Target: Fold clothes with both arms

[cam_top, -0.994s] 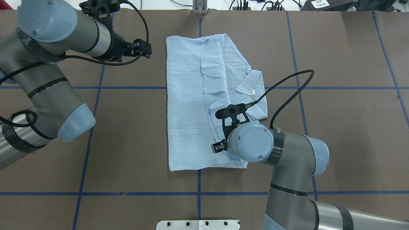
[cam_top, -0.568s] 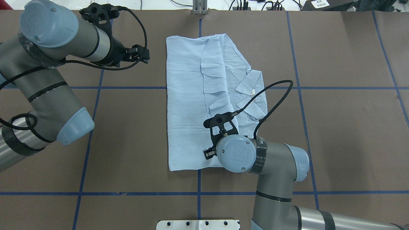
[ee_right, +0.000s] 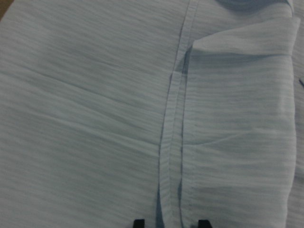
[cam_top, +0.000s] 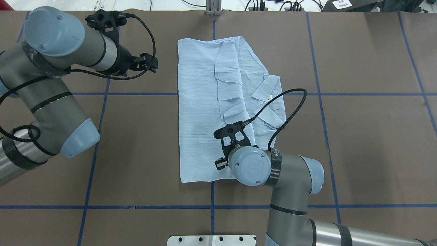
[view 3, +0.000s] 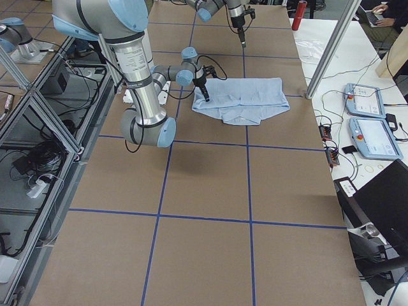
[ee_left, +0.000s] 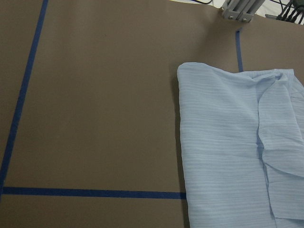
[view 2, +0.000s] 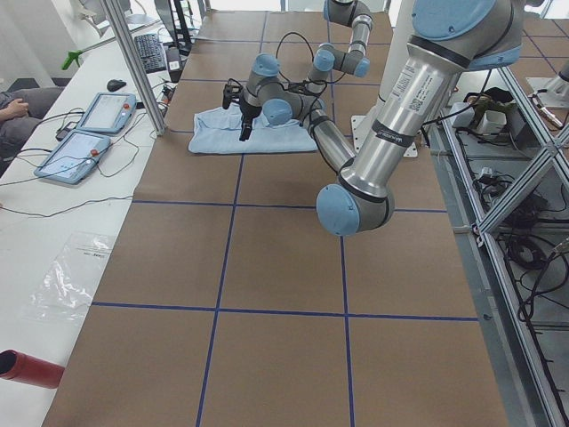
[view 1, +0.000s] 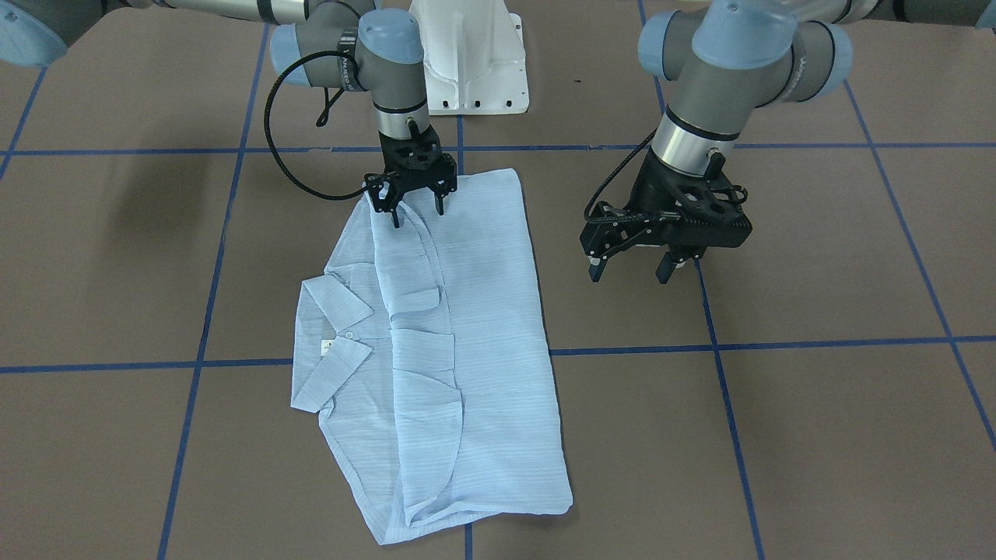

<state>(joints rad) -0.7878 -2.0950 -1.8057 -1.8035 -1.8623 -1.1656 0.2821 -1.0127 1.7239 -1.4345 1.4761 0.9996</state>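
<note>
Light blue striped shirt [cam_top: 201, 112] lies folded lengthwise at the centre of the table [cam_top: 358, 143], collar [cam_top: 269, 102] toward 3 o'clock in the overhead view. Right gripper [view 1: 418, 218] is over the shirt's 6 o'clock end, fingers parted astride the front seam [ee_right: 173, 142], gripping nothing; contact with cloth not discernible. Left gripper [view 1: 629, 276] is off the cloth at 10 o'clock, fingers wide apart, empty.

Robotics lab, tape-gridded table [cam_top: 375, 136], aluminium framing [view 2: 135, 62], teach pendants [view 3: 373, 137], cables [view 3: 29, 156]

light: even, bright overhead | shadows: soft – faint | blur: right wrist view soft – close-up
</note>
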